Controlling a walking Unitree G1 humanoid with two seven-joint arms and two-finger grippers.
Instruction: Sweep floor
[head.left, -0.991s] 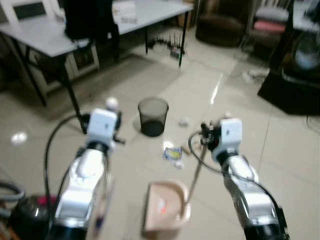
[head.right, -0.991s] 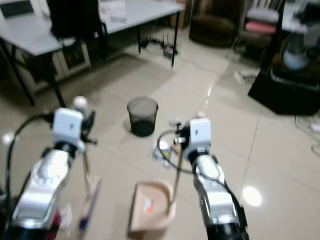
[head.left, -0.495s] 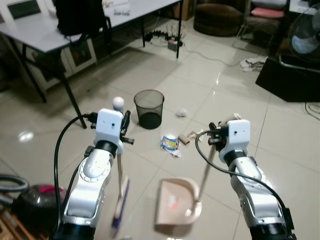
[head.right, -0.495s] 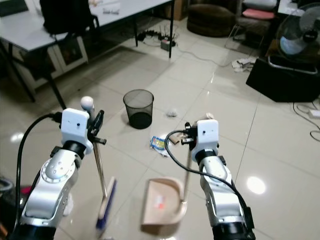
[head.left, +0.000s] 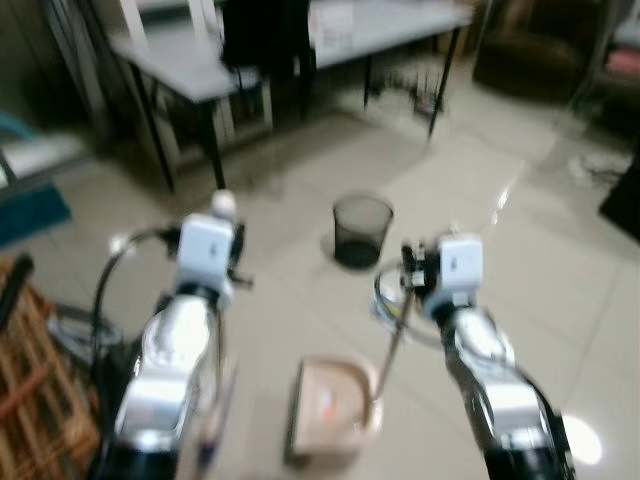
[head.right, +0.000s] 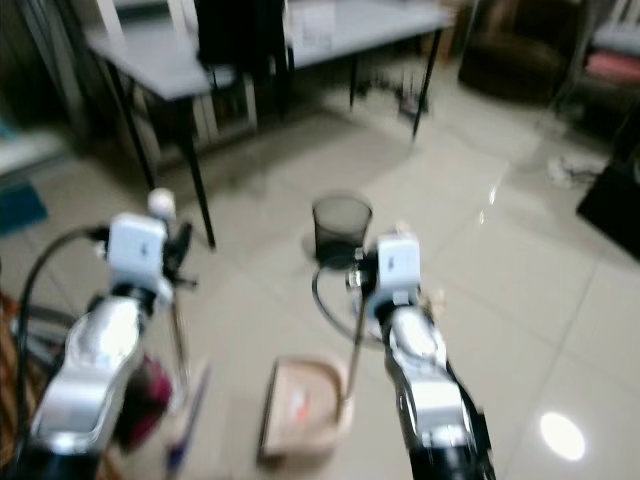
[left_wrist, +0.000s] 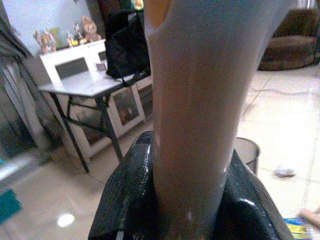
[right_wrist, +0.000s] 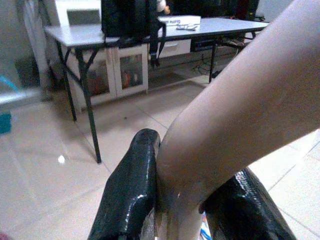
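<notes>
1. One broom (head.left: 222, 390), upright at about 7 o'clock in the head view, blue-tinged bristle end low on the floor (head.left: 300, 190), white knob of the stick up beside the left wrist.
2. Left gripper (left_wrist: 187, 200) clamped tight around the pale broom stick, both black fingers (left_wrist: 127, 200) pressed against it in the left wrist view.
3. One pink dustpan (head.left: 330, 405) flat on the tiles at 6 o'clock, just beside the broom, its thin stick rising toward the right wrist.
4. Right gripper (right_wrist: 180, 200) closed on the dustpan stick, black fingers (right_wrist: 132, 190) hugging it on both sides.
5. One black mesh bin (head.left: 362, 230) standing at 12 o'clock, apart from the dustpan; blurred litter near it, count not clear.
6. Open tile from 12 to 4 o'clock, with glare spots.
7. One grey worktop (head.left: 200, 65) on black legs closing the far side from 10 to 1 o'clock, a dark bag on it.
8. One wicker basket (head.left: 40, 370) hemming the 8 o'clock edge; dark furniture at 2 o'clock.
</notes>
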